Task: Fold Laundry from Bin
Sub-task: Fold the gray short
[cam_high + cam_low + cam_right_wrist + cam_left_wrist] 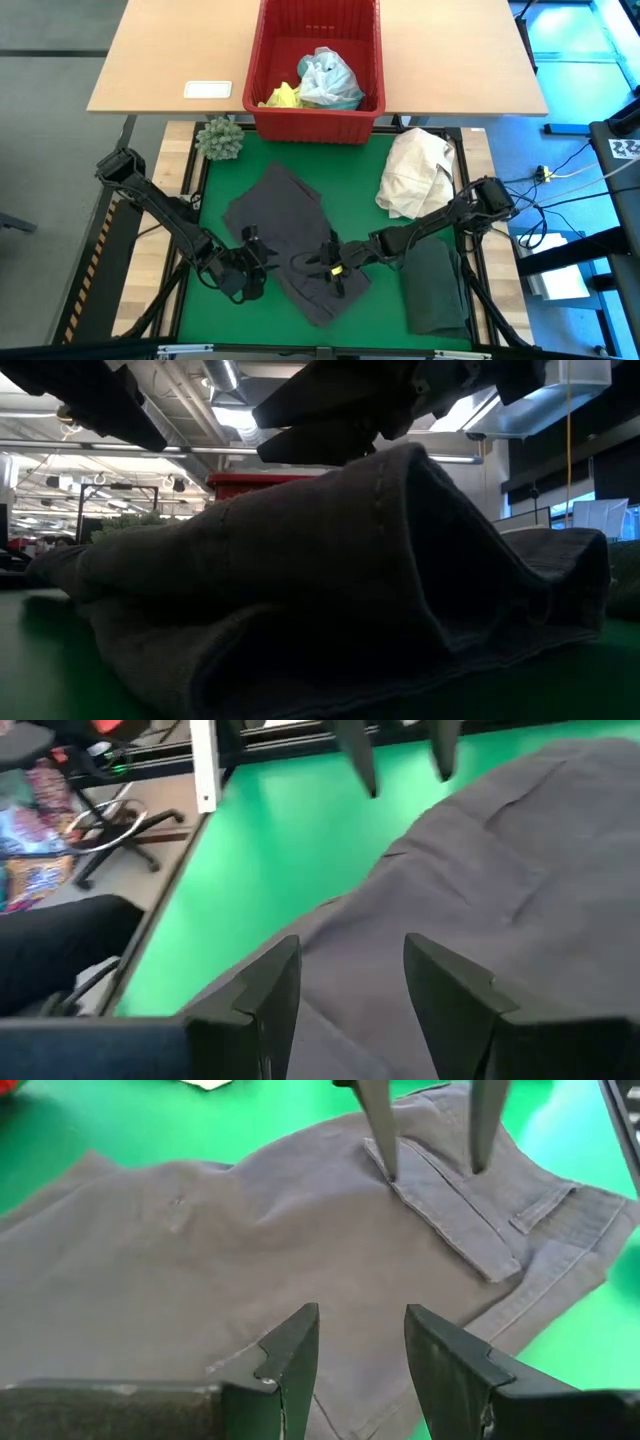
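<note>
1. Centrally, a grey garment (285,235) is spread, creased, on the green mat (360,165); in the low view (330,590) it rises into a fold close to the camera.
2. The left gripper (252,262) is positioned at the garment's near left edge. In the left wrist view its fingers (290,1355) are seen parted by a narrow gap over the cloth, with no fabric shown between them.
3. The right gripper (333,262) is positioned over the garment's near right part, facing the left gripper. In the right wrist view its fingers (265,985) are seen apart above the grey cloth; nothing is seen clamped between them.
4. The bin (262,55) is located on the wooden table (160,60) beyond the mat, its near wall at the mat's far edge.
5. A light turquoise-blue garment (328,80) and a bright yellow garment (282,97) are contained in the bin, touching each other.
6. A dark green-black garment (435,285) is laid on the mat near its right edge, just beside the right arm.
7. A cream-white cloth bundle (415,172) is placed on the mat's far right part, well apart from the grey garment.
8. A green spiky ball (220,138) is set at the mat's far left corner.
9. A white card (208,89) is lying on the wooden table, left of the bin.
</note>
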Controlling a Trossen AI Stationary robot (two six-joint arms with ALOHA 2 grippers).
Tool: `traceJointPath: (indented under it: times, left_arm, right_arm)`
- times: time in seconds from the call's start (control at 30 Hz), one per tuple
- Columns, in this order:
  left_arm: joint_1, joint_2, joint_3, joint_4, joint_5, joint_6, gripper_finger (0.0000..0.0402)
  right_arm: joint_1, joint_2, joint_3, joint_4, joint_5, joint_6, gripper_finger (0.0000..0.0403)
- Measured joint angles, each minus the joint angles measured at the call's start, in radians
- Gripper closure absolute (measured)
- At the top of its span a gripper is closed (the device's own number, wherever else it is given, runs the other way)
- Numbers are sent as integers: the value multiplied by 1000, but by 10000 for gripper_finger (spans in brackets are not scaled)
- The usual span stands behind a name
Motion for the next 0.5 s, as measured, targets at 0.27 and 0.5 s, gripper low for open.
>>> traceJointPath:
  times: [0.27,0.5]
  left_arm:
    - [0,0,0,0,-22,-148,258]
    - [0,0,0,0,-29,-176,258]
  right_arm:
    - [57,0,0,-34,35,-4,226]
    - [73,0,0,-60,96,-12,226]
